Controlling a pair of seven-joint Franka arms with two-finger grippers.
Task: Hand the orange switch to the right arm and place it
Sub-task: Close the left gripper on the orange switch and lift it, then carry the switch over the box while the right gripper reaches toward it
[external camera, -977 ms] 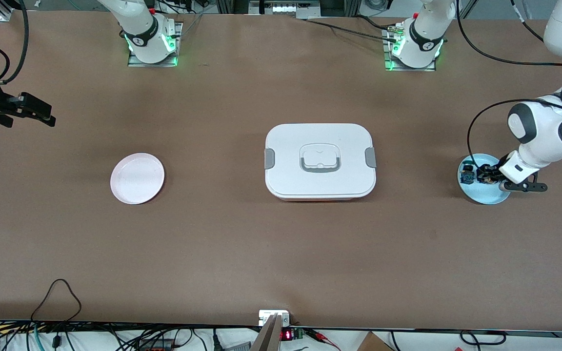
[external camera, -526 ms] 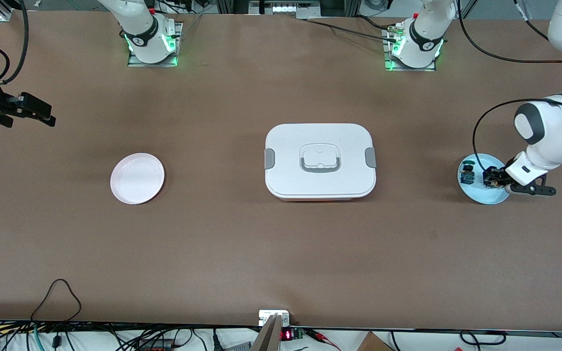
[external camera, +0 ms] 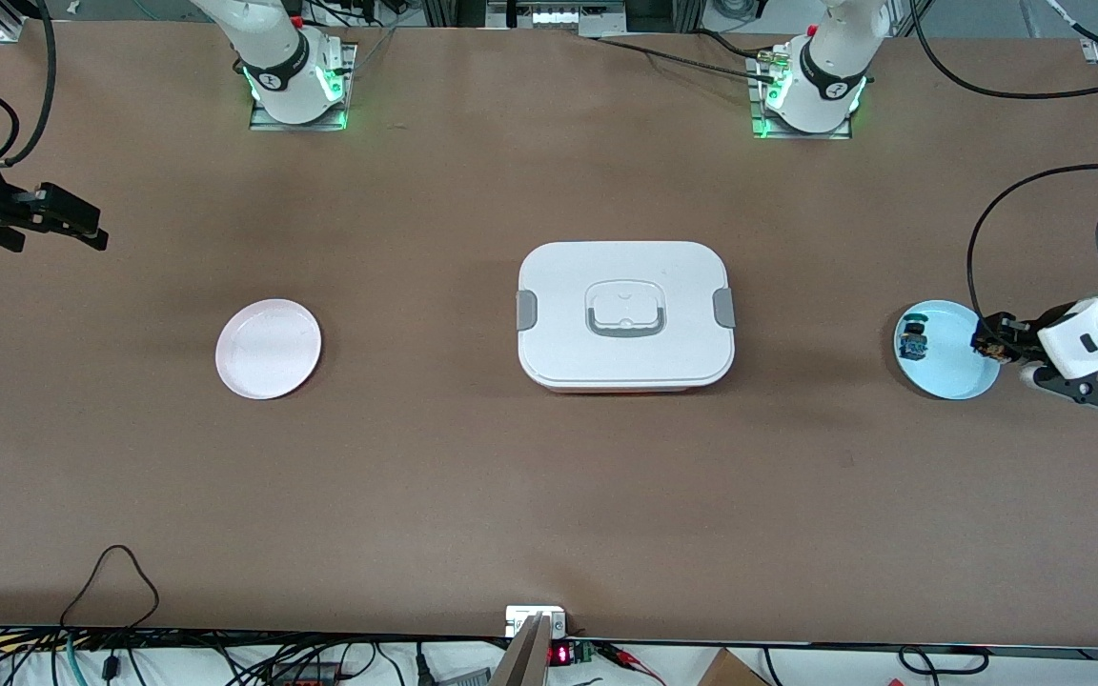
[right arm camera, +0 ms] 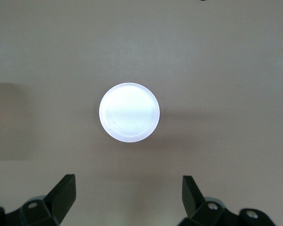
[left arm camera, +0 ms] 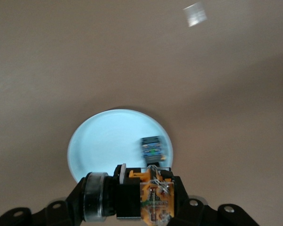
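My left gripper [external camera: 991,341] is shut on the orange switch [external camera: 986,347], a tiny black body with orange-gold parts. It holds the switch in the air over the rim of the light blue plate [external camera: 949,379]. In the left wrist view the switch [left arm camera: 156,203] fills the closed jaws of my left gripper [left arm camera: 137,198] above the plate [left arm camera: 101,141]. My right gripper [external camera: 91,227] is open and empty and waits at the right arm's end of the table. In the right wrist view it [right arm camera: 129,190] hangs over bare table beside the pink plate [right arm camera: 129,112].
A small black-and-blue switch [external camera: 913,340] lies on the blue plate and also shows in the left wrist view [left arm camera: 152,148]. A white lidded lunch box [external camera: 625,314] sits mid-table. The pink plate [external camera: 268,349] lies toward the right arm's end.
My left gripper has lifted the orange switch off the blue plate and drawn it toward the left arm's end of the table. The right arm has not moved.
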